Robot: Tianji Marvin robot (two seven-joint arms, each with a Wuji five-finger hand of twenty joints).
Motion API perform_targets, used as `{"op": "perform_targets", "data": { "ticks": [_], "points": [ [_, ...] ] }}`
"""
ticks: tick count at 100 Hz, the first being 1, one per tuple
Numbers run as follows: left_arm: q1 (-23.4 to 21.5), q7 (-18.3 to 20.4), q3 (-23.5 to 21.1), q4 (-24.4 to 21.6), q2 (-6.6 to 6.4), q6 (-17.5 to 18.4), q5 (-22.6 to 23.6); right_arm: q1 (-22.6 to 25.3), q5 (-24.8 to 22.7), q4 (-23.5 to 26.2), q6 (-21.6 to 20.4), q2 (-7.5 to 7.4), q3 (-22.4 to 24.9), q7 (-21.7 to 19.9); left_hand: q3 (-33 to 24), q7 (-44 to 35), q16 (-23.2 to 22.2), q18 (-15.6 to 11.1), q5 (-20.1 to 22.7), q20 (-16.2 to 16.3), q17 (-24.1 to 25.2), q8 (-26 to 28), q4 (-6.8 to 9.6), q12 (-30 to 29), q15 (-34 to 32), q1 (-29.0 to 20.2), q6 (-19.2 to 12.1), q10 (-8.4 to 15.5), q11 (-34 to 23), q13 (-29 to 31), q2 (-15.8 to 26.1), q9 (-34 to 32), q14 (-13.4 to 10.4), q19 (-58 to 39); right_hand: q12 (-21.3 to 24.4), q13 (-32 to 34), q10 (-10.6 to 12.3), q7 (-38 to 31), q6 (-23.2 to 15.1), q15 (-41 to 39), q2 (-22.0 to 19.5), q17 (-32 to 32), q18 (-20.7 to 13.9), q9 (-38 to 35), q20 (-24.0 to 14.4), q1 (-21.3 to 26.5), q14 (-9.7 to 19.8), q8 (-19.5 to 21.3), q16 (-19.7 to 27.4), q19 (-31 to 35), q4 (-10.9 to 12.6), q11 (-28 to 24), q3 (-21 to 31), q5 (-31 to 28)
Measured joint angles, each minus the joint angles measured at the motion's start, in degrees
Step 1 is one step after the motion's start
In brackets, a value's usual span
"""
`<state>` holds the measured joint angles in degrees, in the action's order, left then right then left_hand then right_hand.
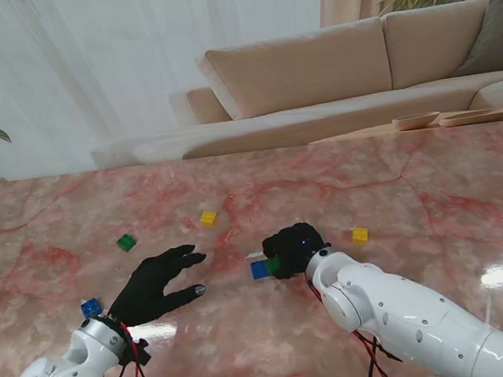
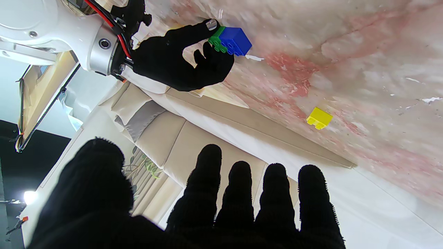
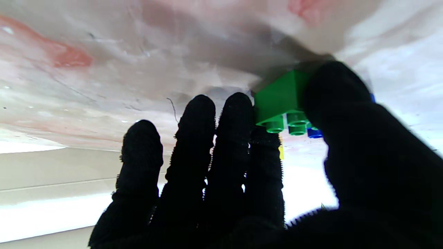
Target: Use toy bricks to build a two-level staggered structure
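My right hand is in the middle of the table, shut on a green brick. Thumb and fingers pinch the green brick in the right wrist view. It touches a blue brick on the hand's left, and both rest on the table. The left wrist view shows the green brick against the blue brick, with the right hand around the green one. My left hand lies open, fingers spread, to the left of the pair and holds nothing.
Loose bricks lie on the pink marble table: a yellow brick and a green brick farther from me, another yellow brick right of my right hand, and a blue brick by my left wrist. A sofa stands beyond the table.
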<state>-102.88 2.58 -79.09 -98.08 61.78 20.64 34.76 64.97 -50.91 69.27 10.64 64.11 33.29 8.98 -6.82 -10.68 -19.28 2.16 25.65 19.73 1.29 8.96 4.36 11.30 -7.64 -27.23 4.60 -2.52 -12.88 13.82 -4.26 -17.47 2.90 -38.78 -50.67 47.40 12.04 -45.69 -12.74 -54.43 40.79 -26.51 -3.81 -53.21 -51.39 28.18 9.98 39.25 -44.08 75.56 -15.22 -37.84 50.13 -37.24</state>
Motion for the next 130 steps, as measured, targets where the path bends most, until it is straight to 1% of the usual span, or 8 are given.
{"op": "perform_targets", "data": {
  "ticks": [10, 17, 24, 34, 48, 87, 109, 130],
  "points": [
    [-0.02, -0.03, 0.00, 0.03, 0.00, 0.06, 0.02, 0.49, -0.64, 0.70, 0.49, -0.13, 0.20, -0.37, 0.00, 0.00, 0.00, 0.00, 0.00, -0.02, 0.00, 0.00, 0.00, 0.00, 0.00, 0.00, 0.00, 0.00, 0.00, 0.00, 0.00, 0.00, 0.00, 0.00, 4.75, -2.05, -0.30, 2.99, 0.78, 0.11, -1.32, 0.87, 0.00, 3.06, -0.70, -1.21, -0.01, 3.61, 0.00, 0.00, 0.42, -0.07, -0.05, 0.01],
    [-0.03, -0.03, -0.02, 0.04, 0.00, 0.10, 0.03, 0.89, -1.13, 1.26, 0.77, -0.26, 0.51, -0.61, 0.00, 0.00, 0.00, 0.00, 0.00, -0.02, 0.00, 0.00, 0.00, 0.00, 0.00, 0.00, 0.00, 0.00, 0.00, 0.00, 0.00, 0.00, 0.00, 0.00, 5.55, -4.10, -0.52, 5.63, 1.71, 0.76, -2.63, 2.03, 0.00, 6.14, -0.77, -2.38, -0.04, 6.23, 0.00, -0.08, 4.62, -0.02, -0.36, 0.16],
    [-0.05, -0.12, -0.03, 0.07, 0.01, 0.16, 0.06, 1.31, -1.66, 1.70, 0.89, -0.41, 0.83, -0.86, 0.00, 0.00, 0.00, 0.00, 0.00, -0.02, 0.00, 0.00, 0.00, 0.00, 0.00, 0.00, 0.00, 0.00, 0.00, 0.00, 0.00, 0.00, 0.00, 0.01, 6.46, -6.58, -0.95, 6.52, 2.62, 1.49, -4.70, 3.35, -0.10, 10.33, -1.38, -1.98, -0.06, 7.90, 0.00, -0.33, 6.46, 0.32, -5.81, 1.95],
    [-0.06, -0.29, -0.03, 0.15, 0.02, 0.21, 0.07, 2.31, -2.49, 2.62, 0.90, -0.71, 1.90, -1.78, 0.00, 0.00, 0.00, 0.00, 0.00, -0.02, 0.00, 0.00, 0.00, 0.00, 0.00, 0.00, 0.00, 0.00, 0.00, 0.00, 0.00, 0.00, 0.00, 0.01, 8.35, -9.66, -2.25, 15.87, 6.11, 2.95, -5.95, 4.99, -0.65, 16.47, -1.41, -5.49, -0.09, 6.56, 0.00, -1.57, 9.40, 1.87, -13.92, 6.61],
    [-0.06, -0.31, -0.02, 0.19, 0.02, 0.23, 0.07, 5.21, -5.53, 5.68, 0.76, -1.39, 5.49, -3.41, 0.00, 0.00, 0.00, 0.00, 0.00, -0.02, 0.00, 0.00, 0.00, 0.00, 0.00, -0.01, 0.00, 0.00, 0.00, 0.00, 0.00, 0.00, 0.00, 0.01, 10.68, -12.89, -3.67, 21.54, 9.05, 4.80, -5.88, 7.03, -0.81, 21.83, -1.41, -9.05, -0.63, 4.36, 0.52, -3.24, 10.02, 3.85, -14.07, 9.91],
    [0.12, -0.96, 0.13, 0.83, 0.08, 0.42, 0.09, 19.69, -19.77, 21.64, -1.42, -3.08, 26.03, -8.50, 0.00, 0.00, 0.00, 0.00, 0.00, -0.03, 0.00, 0.00, -0.01, 0.00, 0.00, -0.01, 0.01, 0.00, 0.00, 0.00, 0.00, 0.00, 0.00, 0.01, 15.78, -15.47, -5.19, 26.44, 10.68, 12.27, -5.88, 8.60, -0.71, 24.47, -1.42, -11.75, -1.76, 1.51, 5.06, -8.17, 10.15, 7.90, -13.19, 11.29],
    [0.77, -1.19, 0.61, 1.47, 0.13, 0.74, -0.25, 21.43, -23.43, 23.07, -4.38, -4.30, 32.77, -14.77, 0.00, 0.00, 0.00, 0.00, 0.00, -0.03, 0.00, 0.00, -0.01, 0.00, 0.00, -0.01, 0.01, 0.00, 0.00, 0.00, 0.00, 0.00, 0.00, 0.02, 18.99, -16.25, -5.86, 29.64, 11.44, 17.88, -5.88, 9.44, 0.01, 25.34, -1.27, -10.83, -2.82, -1.74, 7.95, -11.31, 10.15, 10.71, -13.12, 12.12],
    [1.24, -1.14, 0.81, 1.73, 0.18, 0.61, -0.31, 21.64, -24.29, 21.78, -3.63, -5.01, 34.92, -15.21, 0.00, 0.00, 0.00, 0.00, 0.00, -0.04, 0.00, 0.00, -0.01, 0.00, 0.00, -0.01, 0.01, 0.00, 0.00, 0.00, 0.00, 0.00, 0.00, 0.02, 19.07, -18.13, -6.46, 30.52, 12.61, 19.28, -5.88, 10.57, 0.04, 27.68, -0.06, -10.83, -2.88, -2.35, 8.56, -14.31, 10.15, 11.42, -13.11, 12.92]
  ]
}}
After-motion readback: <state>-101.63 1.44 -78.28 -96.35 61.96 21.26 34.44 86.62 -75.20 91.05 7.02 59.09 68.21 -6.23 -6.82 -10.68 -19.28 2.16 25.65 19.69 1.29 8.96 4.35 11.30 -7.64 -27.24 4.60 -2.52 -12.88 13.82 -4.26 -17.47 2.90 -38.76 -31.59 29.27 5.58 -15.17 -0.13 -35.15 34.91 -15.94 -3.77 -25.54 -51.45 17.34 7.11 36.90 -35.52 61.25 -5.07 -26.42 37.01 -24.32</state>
